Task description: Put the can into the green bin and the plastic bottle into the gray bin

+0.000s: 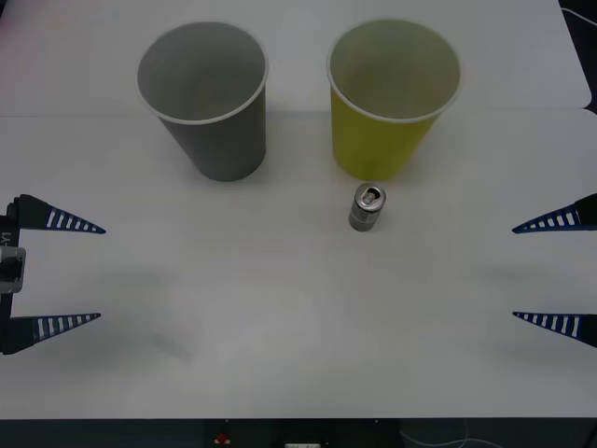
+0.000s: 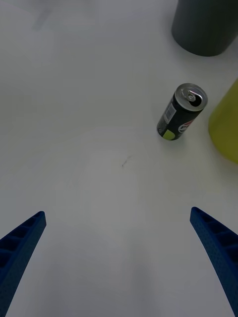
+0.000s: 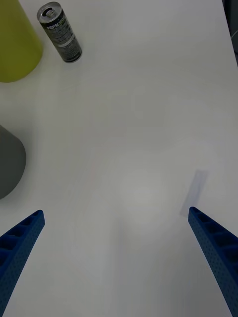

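The small silver can (image 1: 367,206) (image 2: 180,113) (image 3: 60,32) with a dark printed side stands upright on the white table, just in front of the green bin (image 1: 390,97) (image 2: 226,124) (image 3: 15,43). Left of that stands the gray bin (image 1: 209,97) (image 2: 206,25) (image 3: 9,161); both cups look empty inside. My left gripper (image 1: 58,271) (image 3: 116,262) is open at the table's left edge. At the right edge my right gripper (image 1: 558,271) (image 2: 119,260) is open too, well to the right of the can. The plastic bottle is out of view.
The white table (image 1: 280,317) has broad bare room between the two grippers and in front of the cups. Its front edge runs along the bottom of the front view, with dark floor and cables below.
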